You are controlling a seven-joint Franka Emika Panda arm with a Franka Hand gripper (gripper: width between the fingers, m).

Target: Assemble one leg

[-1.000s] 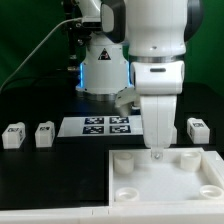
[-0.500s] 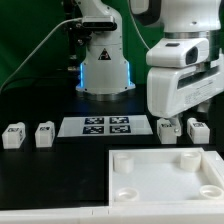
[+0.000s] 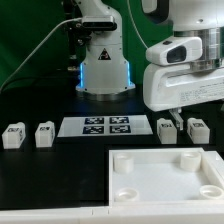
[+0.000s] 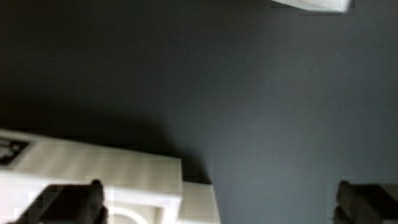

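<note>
Above leg at exterior view's right, hand hovers, fingers apart.

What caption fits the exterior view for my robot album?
White robot arm hovers over two small white tagged plastic leg blocks near a big white square socketed panel.

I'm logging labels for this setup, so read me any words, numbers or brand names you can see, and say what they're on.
No readable words, numbers or brand names in either view.
Marker board: black-and-white square tags, patterns only, no letters.
Legs: tag patterns too small to make out.
</note>
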